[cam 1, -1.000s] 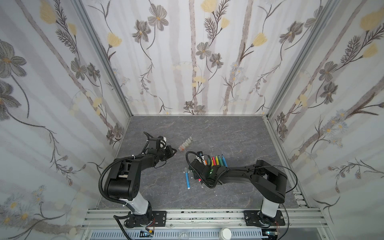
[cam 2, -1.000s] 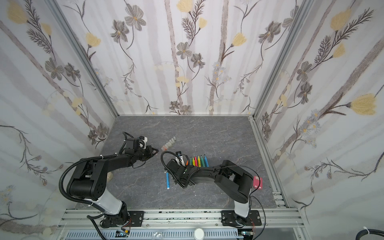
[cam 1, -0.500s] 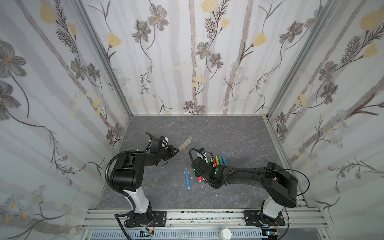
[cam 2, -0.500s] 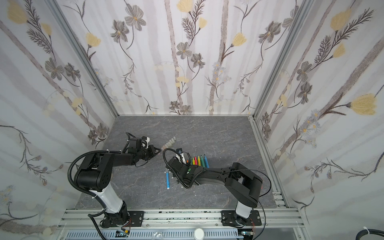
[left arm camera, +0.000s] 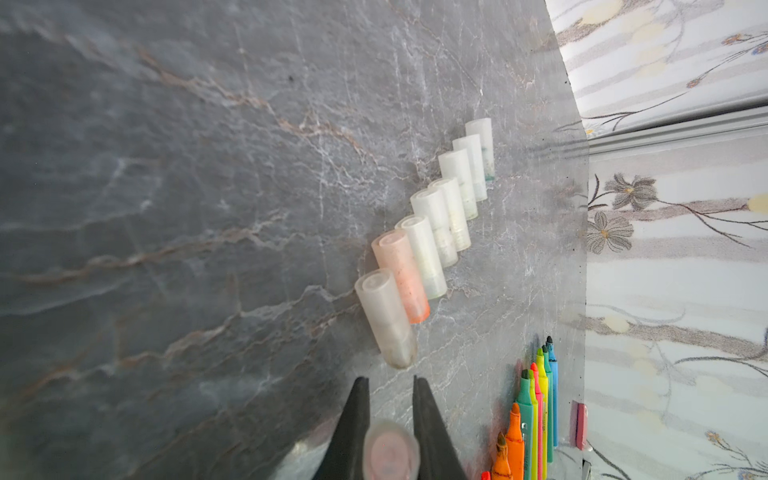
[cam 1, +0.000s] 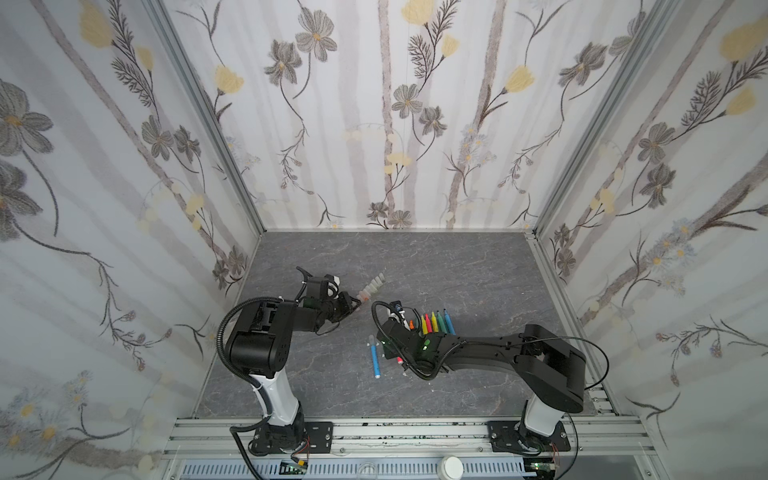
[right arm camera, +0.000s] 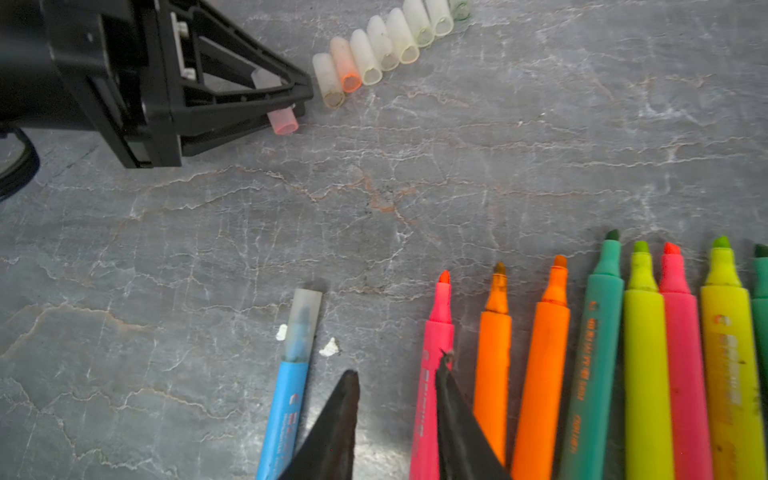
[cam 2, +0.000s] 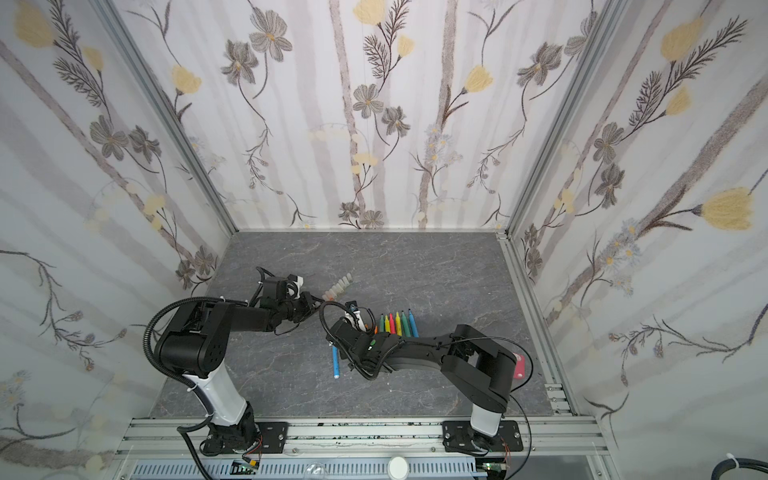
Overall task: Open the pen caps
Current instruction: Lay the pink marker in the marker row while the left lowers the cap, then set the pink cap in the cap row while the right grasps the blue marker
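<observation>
In both top views the left gripper (cam 1: 354,305) is seen low over the table (cam 1: 457,266), just beside the near end of a slanted row of caps (cam 1: 373,287). A fan of uncapped pens (cam 1: 436,323) is laid out to the right, with a blue pen (cam 1: 376,360) apart from it, nearer the front. The right gripper is hidden there under its own wrist.

In the left wrist view a pink cap (left arm camera: 390,451) is seen between the two narrowly parted fingers (left arm camera: 353,424) (it is blurred, so a firm pinch seems likely rather than certain). Eight loose caps are lined up side by side beyond the fingertips.

In the right wrist view the right gripper (right arm camera: 395,374) is held partly open with nothing between its fingers, between the blue pen and a pink pen (right arm camera: 432,399), one fingertip overlapping the pink barrel. The blue pen's clear cap (right arm camera: 305,320) is on, flanked by two white specks (right arm camera: 330,348).
</observation>
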